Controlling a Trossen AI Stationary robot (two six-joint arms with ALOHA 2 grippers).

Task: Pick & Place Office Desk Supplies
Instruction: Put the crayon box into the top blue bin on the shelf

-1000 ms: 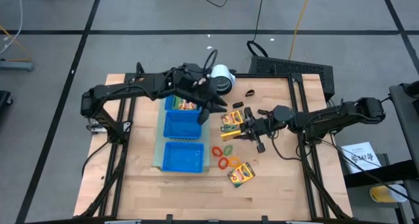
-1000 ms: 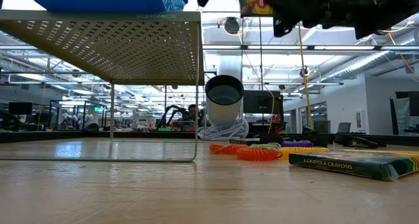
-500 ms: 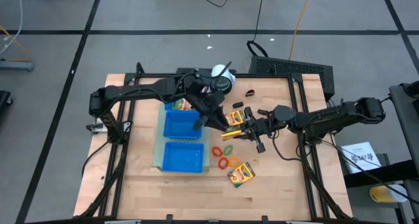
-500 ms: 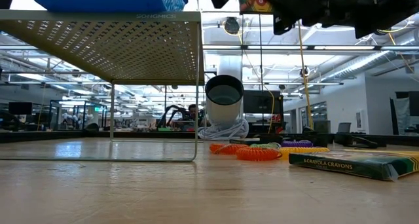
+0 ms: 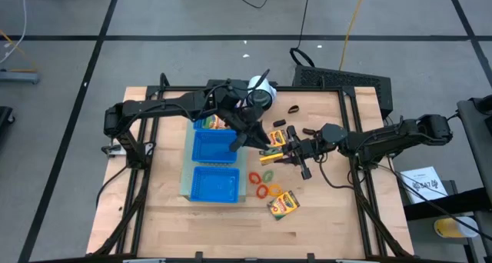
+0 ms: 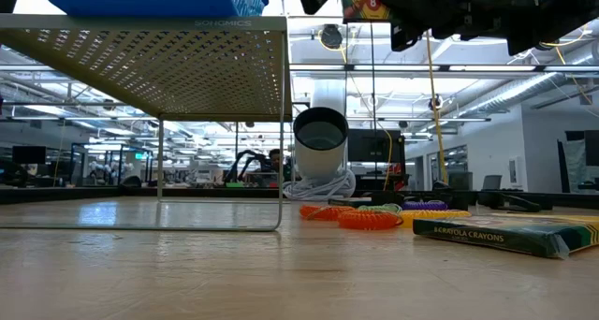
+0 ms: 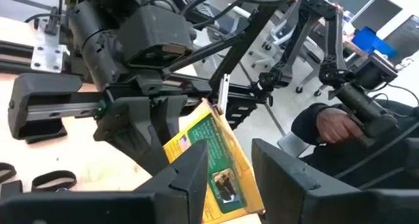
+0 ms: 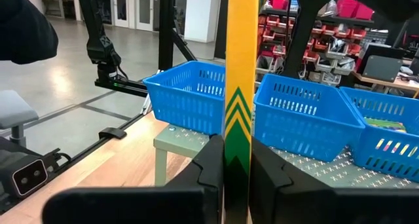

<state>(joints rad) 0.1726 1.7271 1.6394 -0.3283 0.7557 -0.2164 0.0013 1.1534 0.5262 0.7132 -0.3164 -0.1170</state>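
Since a second ago my left arm has swung away from the far blue basket [image 5: 213, 125] and out toward the middle of the surface [image 5: 323, 217], so my left gripper [image 5: 254, 137] now sits just beside the crayon box [image 5: 274, 139] that my right gripper [image 5: 286, 149] holds; over the last half second it has barely shifted. My right arm has not moved in that time.

My right gripper is clamped narrow on that yellow-and-green crayon box, held up off the surface; in the right wrist view the box [image 8: 241, 86] stands edge-on between my two fingers, with the row of blue baskets on their pale green stand beyond it. My left gripper is partly parted, its fingers [image 7: 190, 178] on either side of the box's near end [image 7: 216, 165] in the left wrist view, but I cannot tell whether they touch it.

A second crayon box [image 5: 283, 204] lies flat on the near part of the surface, right of the nearest basket [image 5: 214, 183]. The coloured rings [image 5: 265, 184] lie between it and the held box, a red one and orange ones close together with a green one [image 5: 268, 174] just behind. Small black clips [image 5: 292, 109] lie farther back, near the white cylinder [image 5: 261, 92]. From the low view the rings [image 6: 370, 215] and the flat box [image 6: 510, 236] rest on the wood under my raised grippers
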